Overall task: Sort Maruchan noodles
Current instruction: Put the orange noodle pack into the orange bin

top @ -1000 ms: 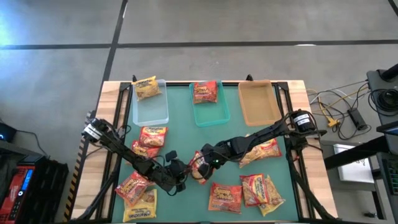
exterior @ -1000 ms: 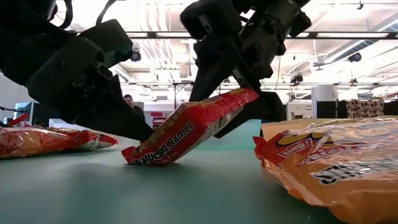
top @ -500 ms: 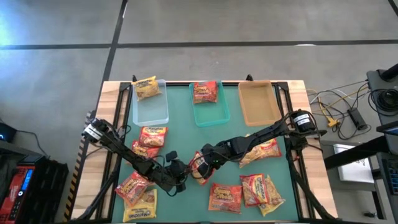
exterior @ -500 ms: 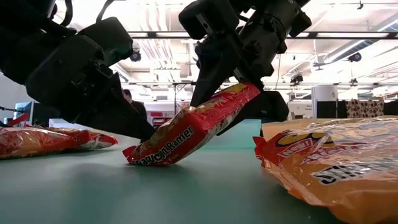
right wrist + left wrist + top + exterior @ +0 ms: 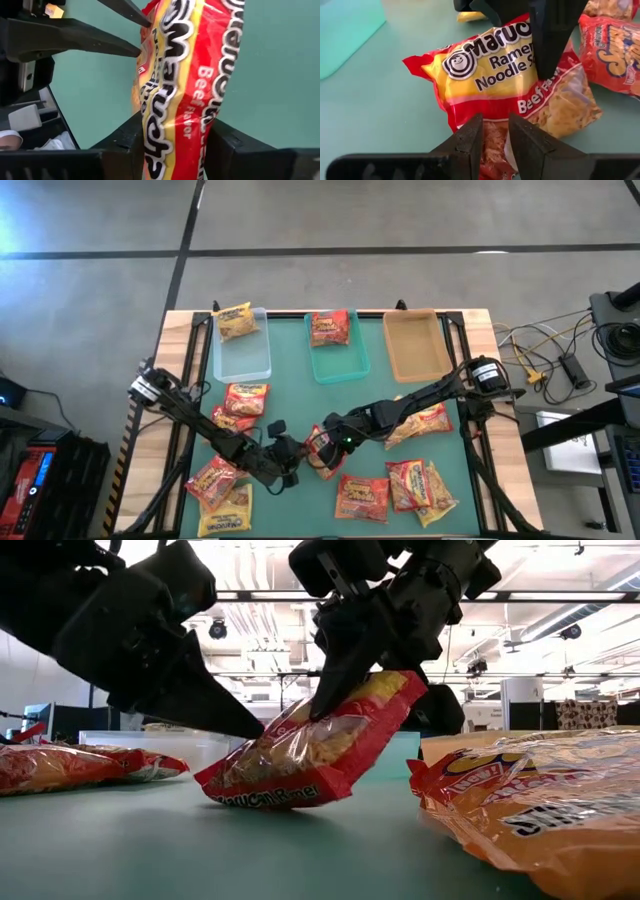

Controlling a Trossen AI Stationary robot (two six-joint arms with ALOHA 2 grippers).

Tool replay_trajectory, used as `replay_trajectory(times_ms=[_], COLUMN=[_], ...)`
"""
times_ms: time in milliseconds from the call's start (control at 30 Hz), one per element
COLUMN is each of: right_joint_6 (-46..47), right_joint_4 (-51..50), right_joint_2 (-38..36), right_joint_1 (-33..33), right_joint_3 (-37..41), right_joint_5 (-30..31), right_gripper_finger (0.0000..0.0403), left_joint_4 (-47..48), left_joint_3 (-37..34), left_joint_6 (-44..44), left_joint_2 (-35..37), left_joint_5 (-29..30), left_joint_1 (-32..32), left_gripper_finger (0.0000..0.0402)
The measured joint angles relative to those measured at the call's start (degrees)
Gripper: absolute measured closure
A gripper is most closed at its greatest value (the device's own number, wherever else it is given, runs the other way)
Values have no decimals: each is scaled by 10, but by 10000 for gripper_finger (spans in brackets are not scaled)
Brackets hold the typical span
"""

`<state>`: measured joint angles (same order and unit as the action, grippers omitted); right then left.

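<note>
Your right gripper (image 5: 335,705) now pinches the red beef packet (image 5: 305,755) by its upper edge, fingers one on each face; a second ago they stood wider around it. In the right wrist view the packet (image 5: 175,85) fills the gap between the two dark fingers (image 5: 125,137). The packet has turned since then: earlier it showed its thin edge to the low camera, now its clear face with the noodle block shows, one end resting on the green mat (image 5: 200,850), the other lifted.

Your left gripper (image 5: 495,137) holds the same narrow gap as before, tips at the packet's near edge; crinkled film sits between the fingers (image 5: 470,140), but you cannot tell if it is really clamped. In the high view both grippers meet mid-table, front centre, at the packet (image 5: 322,455).

The packet is glossy crinkly plastic, flat and rectangular, with a red border, yellow panel and printed logo (image 5: 465,60).

Other packets have stayed put: one in the clear tray (image 5: 243,355), one in the teal tray (image 5: 340,360), loose ones on the mat (image 5: 362,496). The tan tray (image 5: 415,345) is a shallow rectangle.
</note>
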<state>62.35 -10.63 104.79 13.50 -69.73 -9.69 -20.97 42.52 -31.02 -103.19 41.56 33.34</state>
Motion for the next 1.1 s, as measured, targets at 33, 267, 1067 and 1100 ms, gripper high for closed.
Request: replay_trajectory(times_ms=[33, 267, 1067, 1100], right_joint_6=[0, -8, -196, -212], right_joint_4=[0, -4, -149, -158], right_joint_2=[0, -1, -74, -80], right_joint_1=[0, 0, -49, -54], right_joint_3=[0, 0, 0, 0], right_joint_5=[0, -8, 8, 8], right_gripper_finger=[272, 275, 275, 275], left_joint_4=[0, 11, 161, 166], left_joint_3=[0, 0, 1, 1], left_joint_6=[4, 21, 14, 14], left_joint_2=[2, 30, 97, 97], left_joint_5=[0, 14, 75, 75], left_joint_1=[0, 0, -3, -5], left_gripper_finger=[325, 325, 325, 325])
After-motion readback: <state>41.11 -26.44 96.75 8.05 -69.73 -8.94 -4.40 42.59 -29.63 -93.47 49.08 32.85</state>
